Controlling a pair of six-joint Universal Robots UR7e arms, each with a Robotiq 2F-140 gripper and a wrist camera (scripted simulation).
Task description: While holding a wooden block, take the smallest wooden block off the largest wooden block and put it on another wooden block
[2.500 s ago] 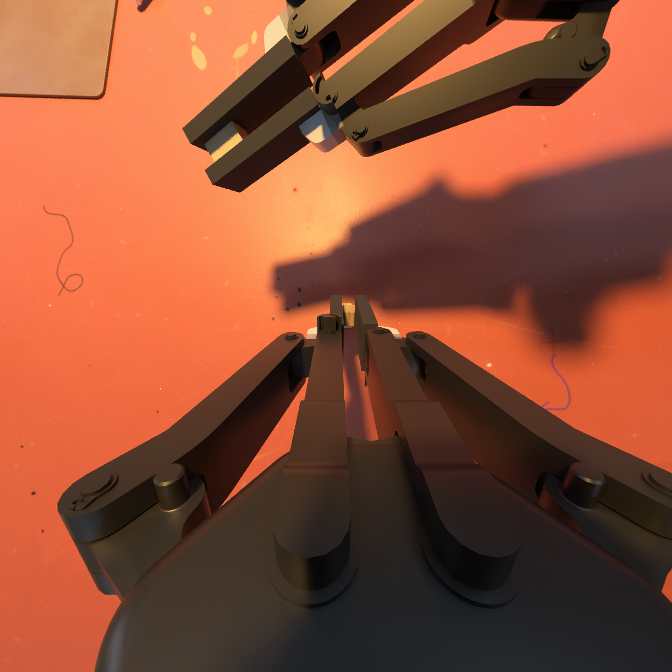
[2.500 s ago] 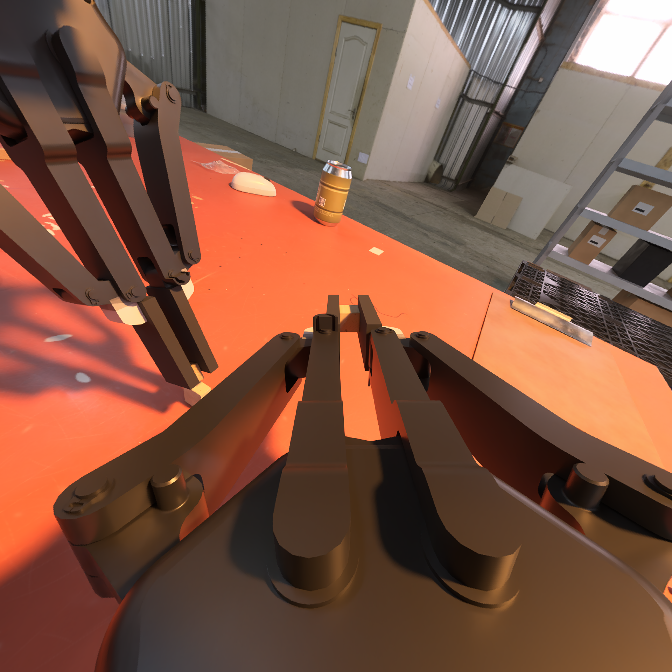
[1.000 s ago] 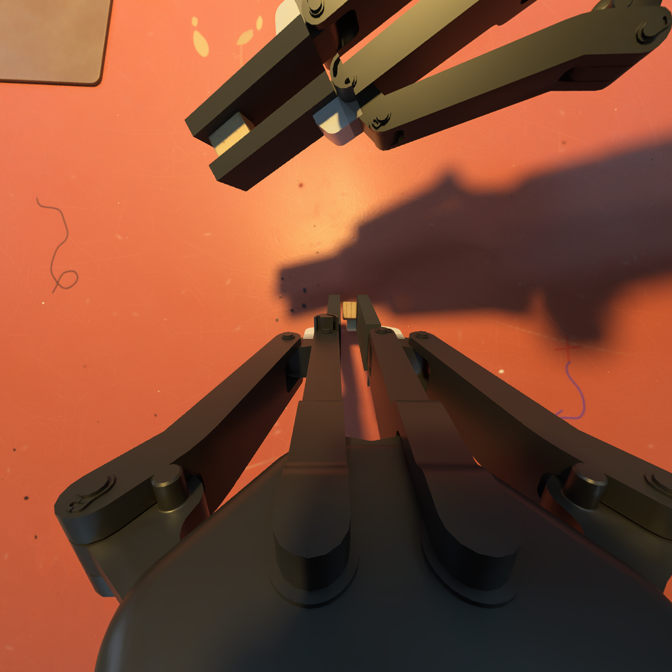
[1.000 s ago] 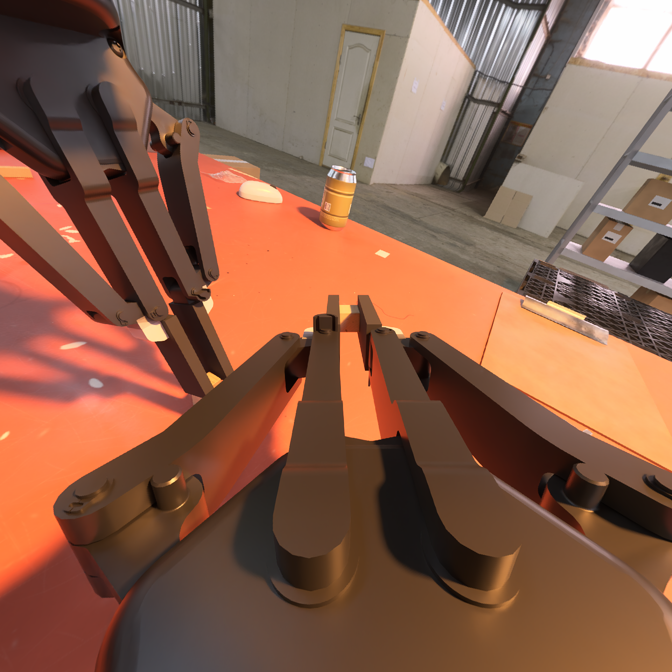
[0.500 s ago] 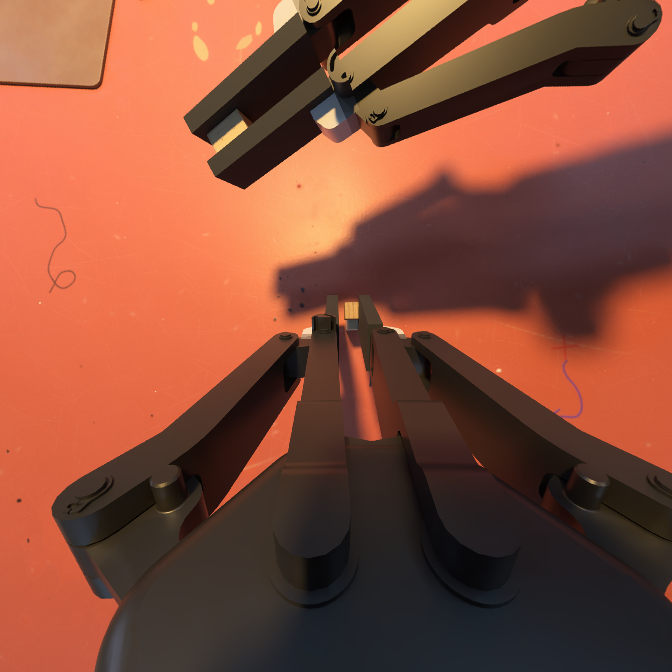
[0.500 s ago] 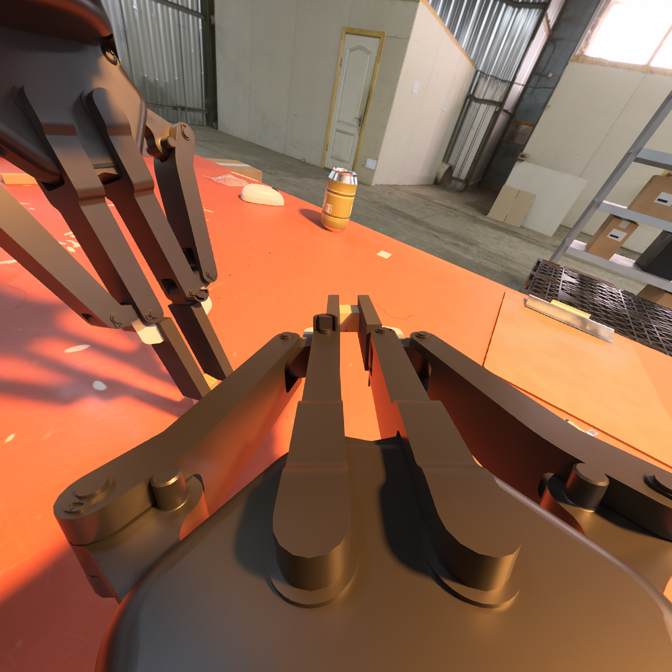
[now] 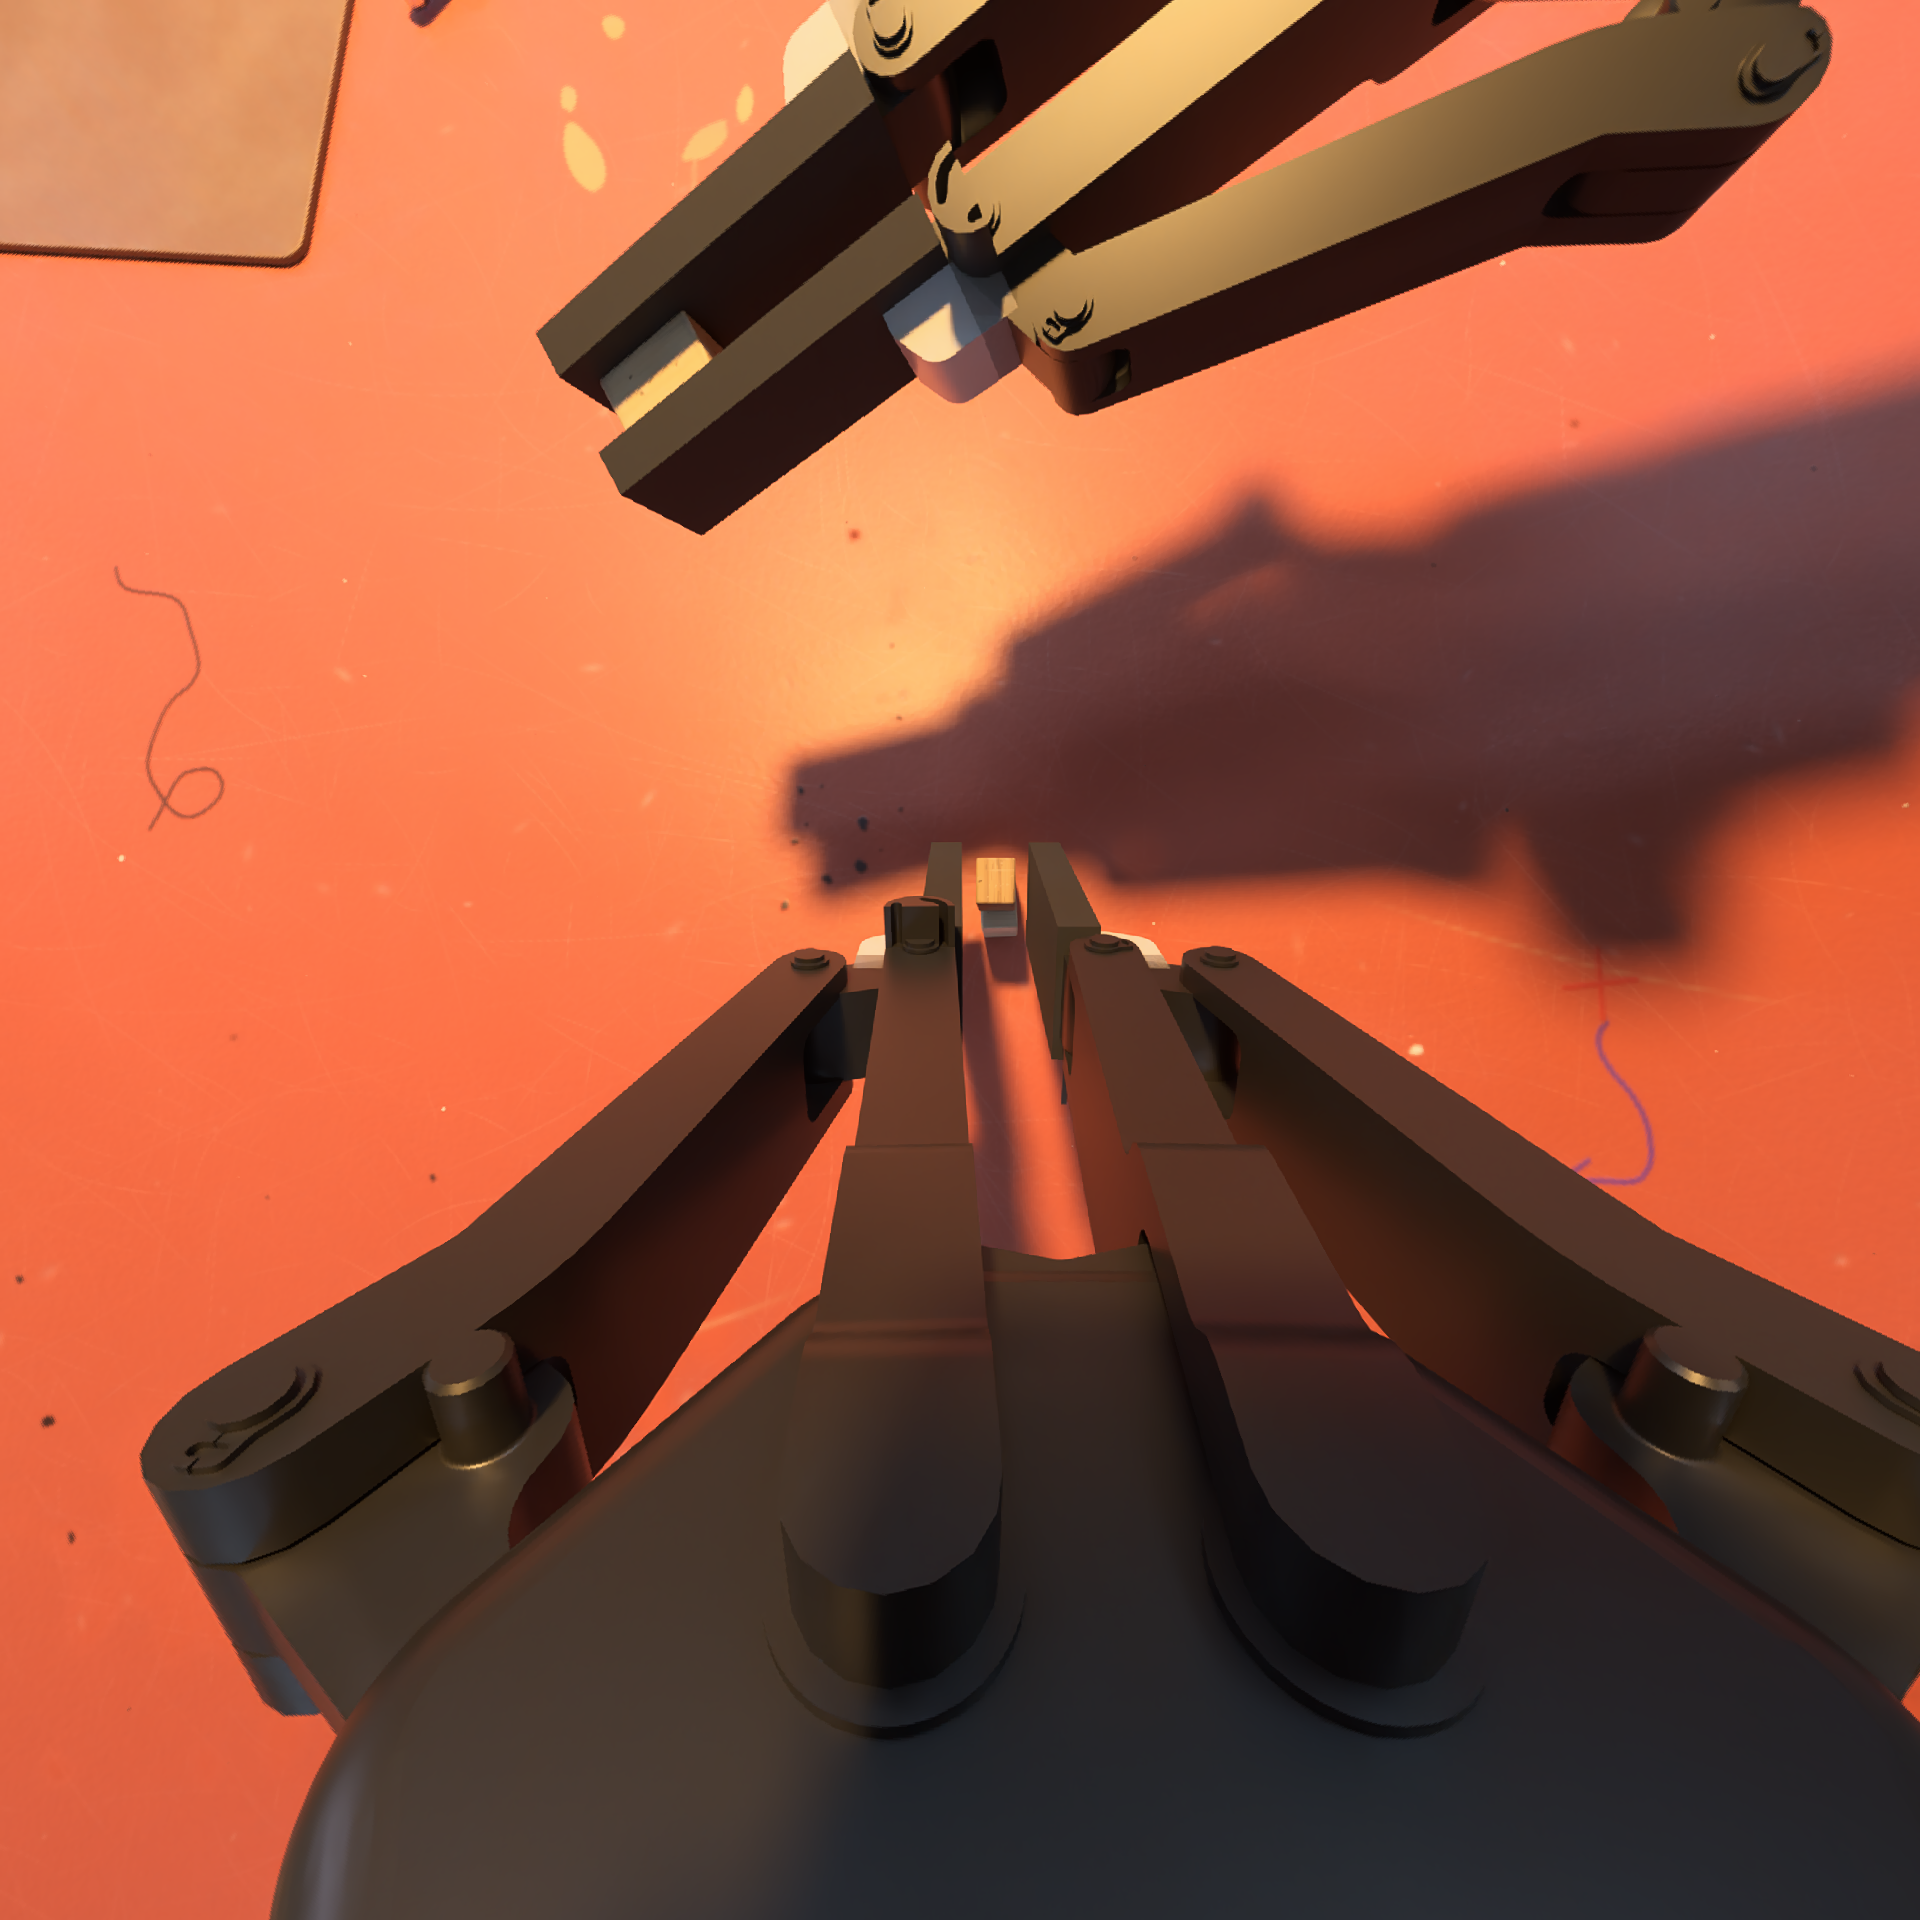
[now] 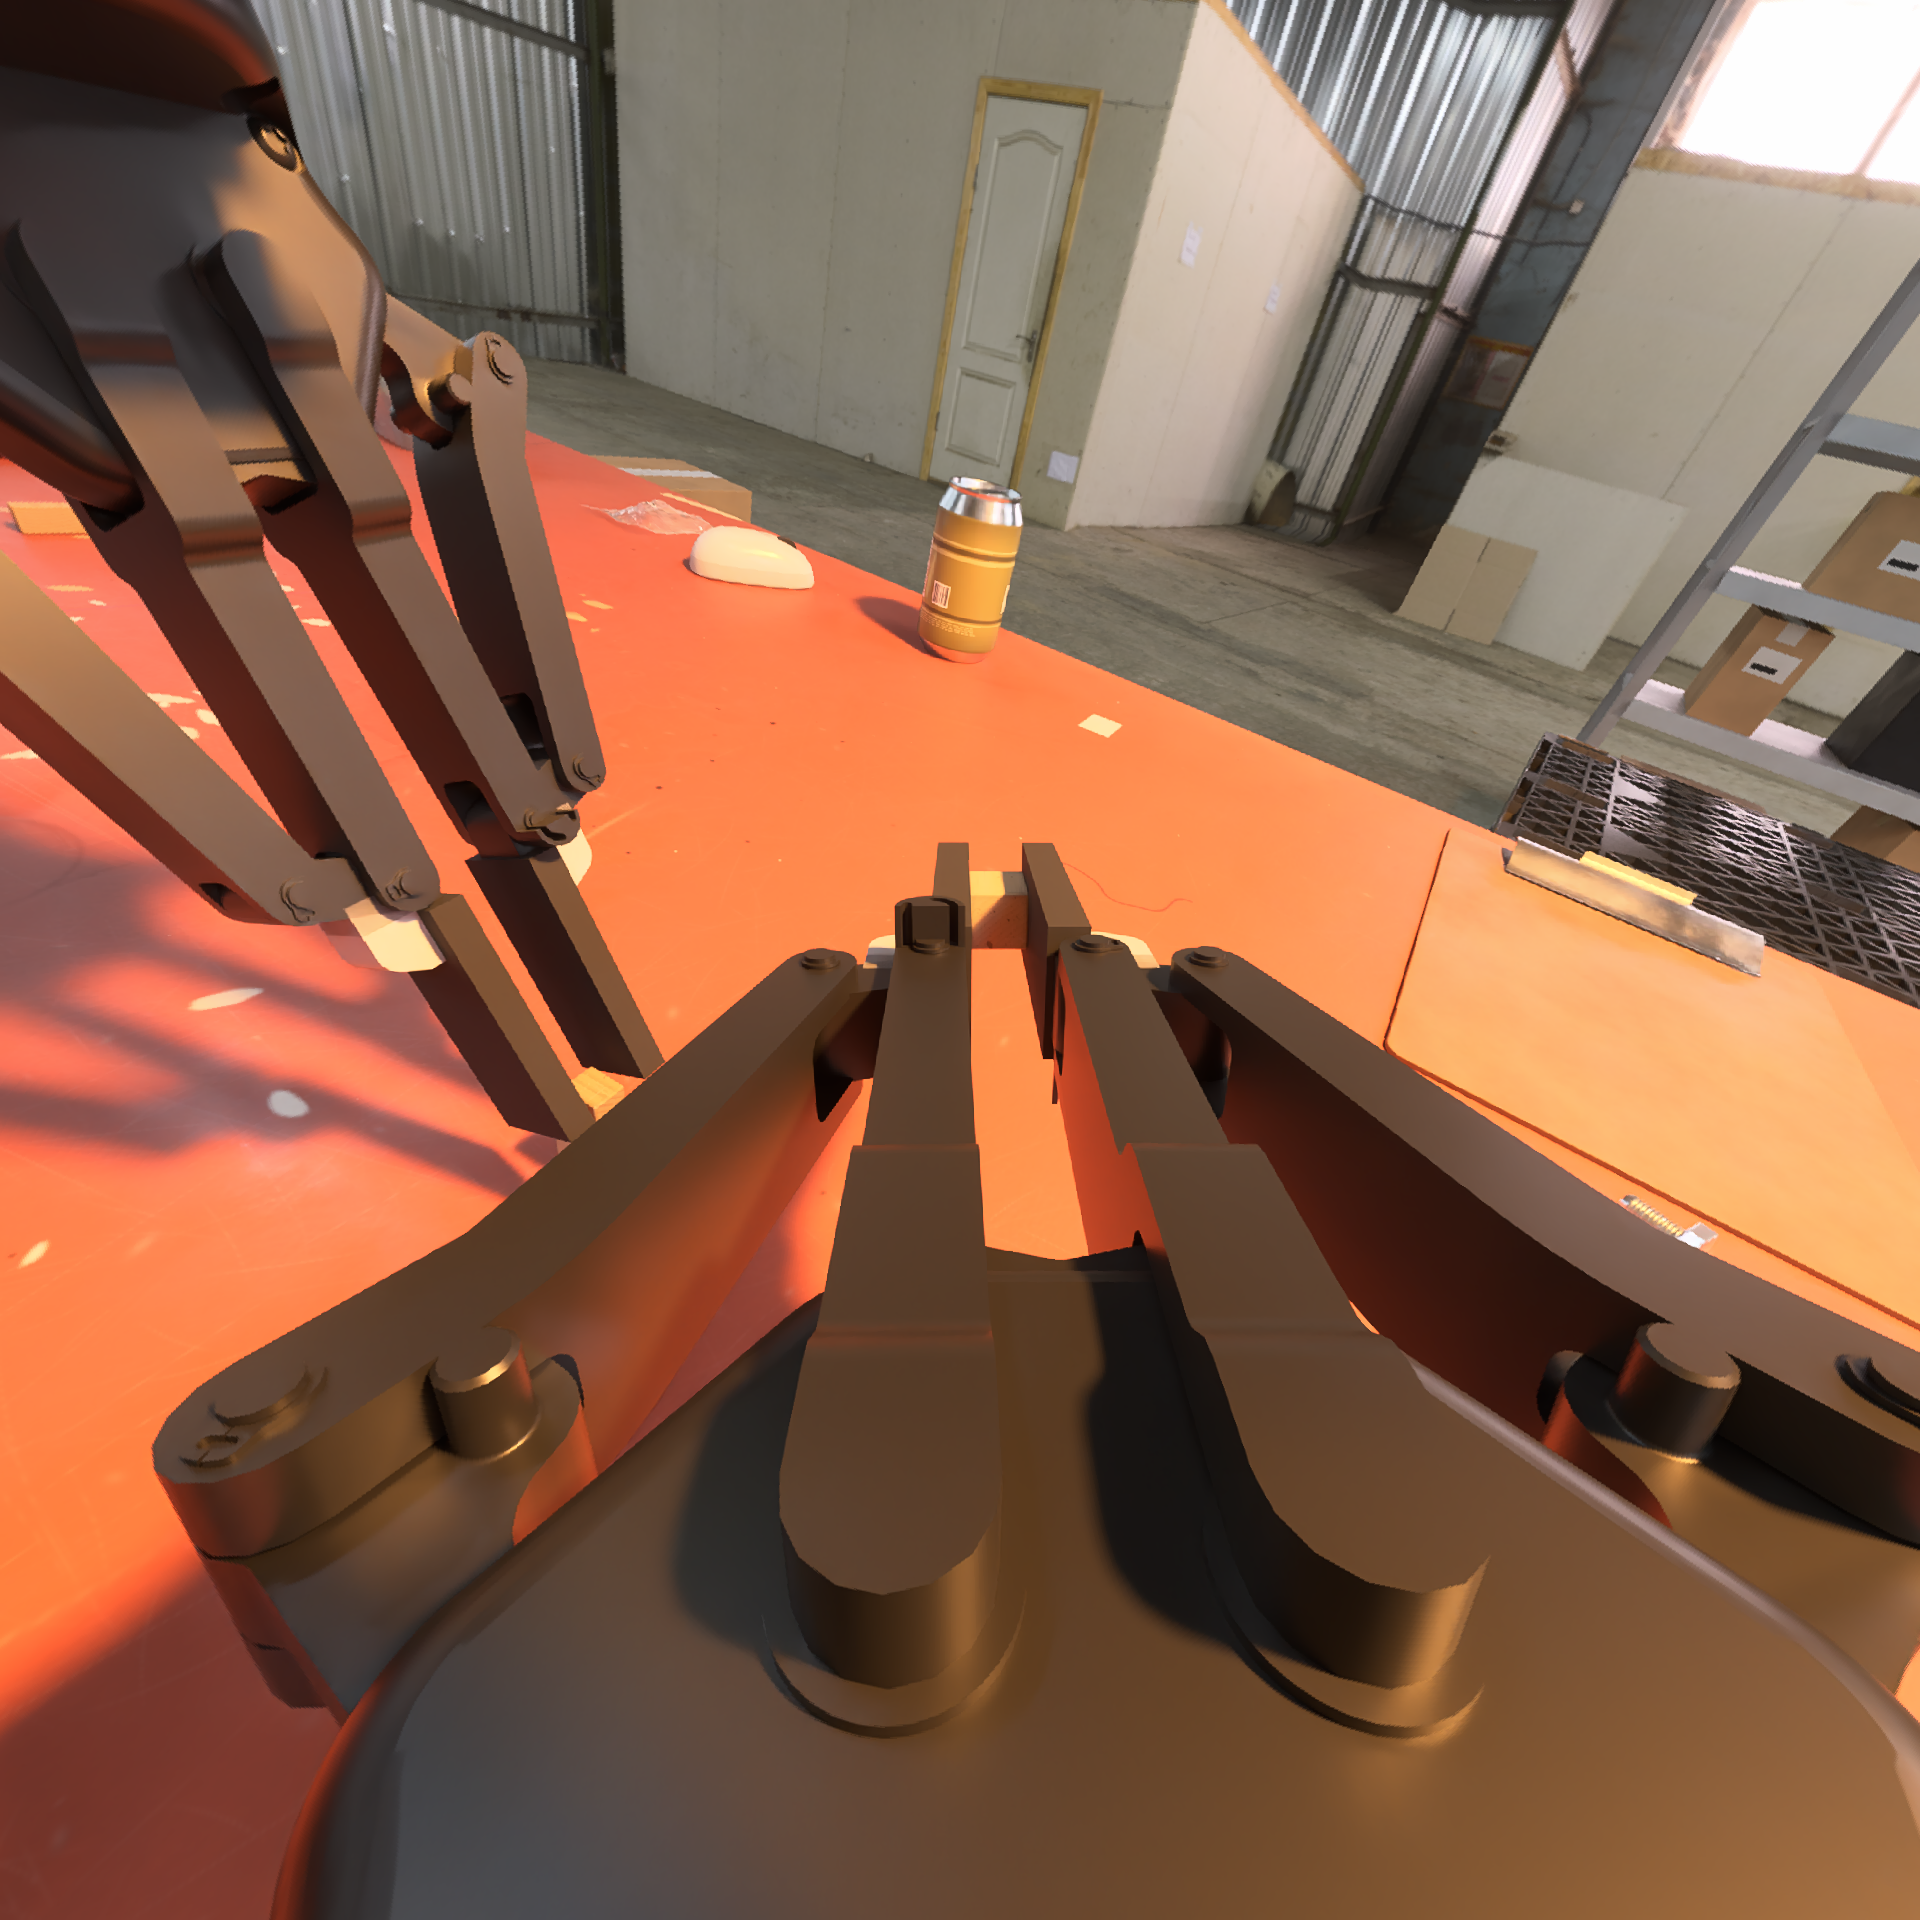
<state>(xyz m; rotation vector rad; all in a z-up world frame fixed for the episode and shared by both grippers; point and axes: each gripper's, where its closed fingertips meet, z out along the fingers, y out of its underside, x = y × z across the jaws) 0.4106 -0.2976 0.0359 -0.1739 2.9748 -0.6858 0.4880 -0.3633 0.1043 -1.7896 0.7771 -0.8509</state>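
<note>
Left wrist view: we see the left gripper (image 7: 995,871) fingers parted around the small wooden block (image 7: 995,882), while the right gripper (image 7: 652,426) clamps another block (image 7: 657,371) well beyond.

No writing is legible: the can (image 8: 969,569) bears a small printed label and the shelf boxes (image 8: 1756,665) bear white labels, all too small.
</note>
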